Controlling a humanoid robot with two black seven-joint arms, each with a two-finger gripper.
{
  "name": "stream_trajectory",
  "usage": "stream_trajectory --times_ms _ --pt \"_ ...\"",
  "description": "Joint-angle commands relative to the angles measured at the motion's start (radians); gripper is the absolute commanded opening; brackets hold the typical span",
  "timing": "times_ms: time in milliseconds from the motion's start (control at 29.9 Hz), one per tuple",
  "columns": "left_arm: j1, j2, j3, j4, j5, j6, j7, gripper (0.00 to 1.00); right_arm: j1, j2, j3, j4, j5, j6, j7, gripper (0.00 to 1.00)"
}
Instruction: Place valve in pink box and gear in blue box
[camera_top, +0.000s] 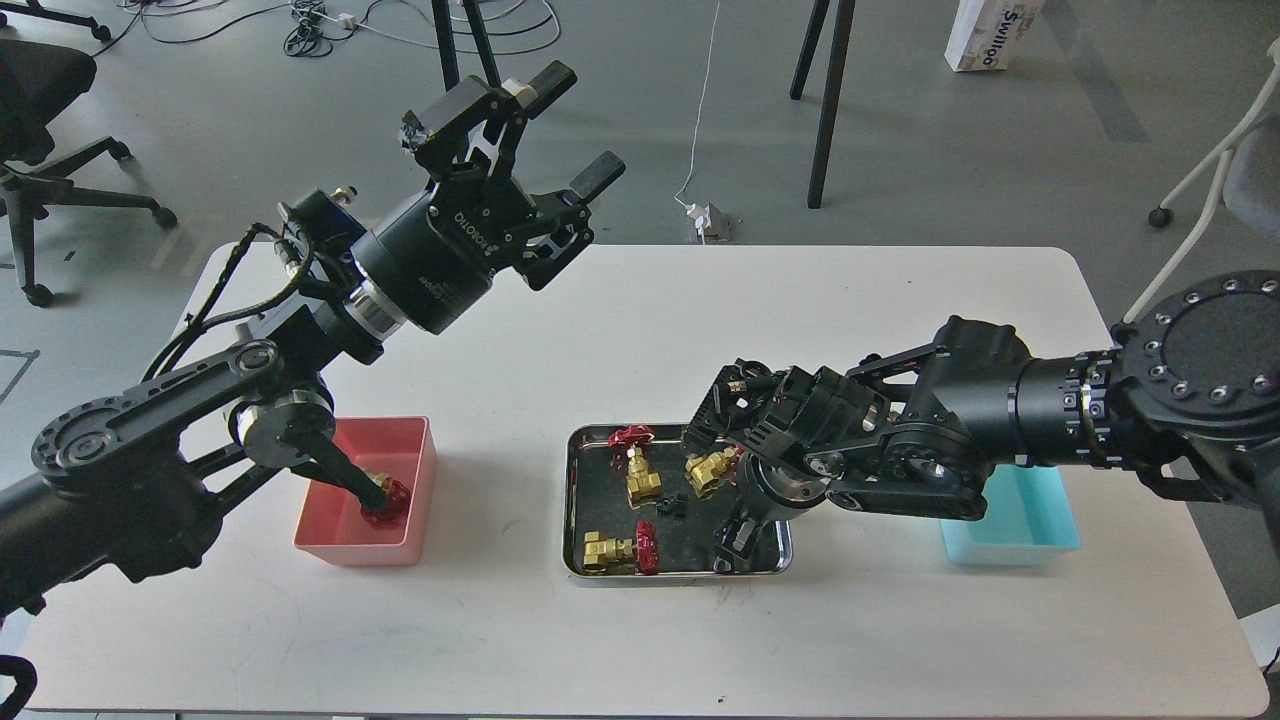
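1. Valve (385, 500): lying in pink box (400, 445), partly behind left arm.
2. 3 valves (640, 475) and gear (672, 506): in steel tray (572, 500), mid-counter (640, 330).
3. Blue box (1040, 520): right of tray, partly hidden.
4. Left hand (572, 130): raised, fingers wide apart, holding nothing.
5. Right hand (735, 535): low over tray; finger spread cannot be told.

left gripper (570, 140) body: white "ROBOTIQ" print, running sideways, plus a smaller line beneath it too small to read | white box (985, 32) on floor, top right: black "Swilloo"-like lettering, upside down, partly cut off
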Motion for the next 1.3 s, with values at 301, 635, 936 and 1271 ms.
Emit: stream_trajectory --times_ms 301,635,936,1271 --pt "0.013 -0.014 0.001 0.004 0.001 0.0 0.0 0.82 0.005 0.0 0.031 0.002 0.012 0.0 0.004 0.48" --pt "0.015 -0.015 0.001 0.011 0.0 0.0 0.0 0.82 0.02 0.0 0.037 0.025 0.015 0.0 0.006 0.48" --pt "0.024 -0.034 0.001 0.034 0.001 -0.001 0.0 0.82 0.0 0.0 0.033 0.008 0.011 0.0 0.006 0.45" --pt "0.028 -0.04 0.001 0.044 0.001 -0.001 0.0 0.83 -0.02 0.0 0.031 0.002 0.012 0.0 0.006 0.42"
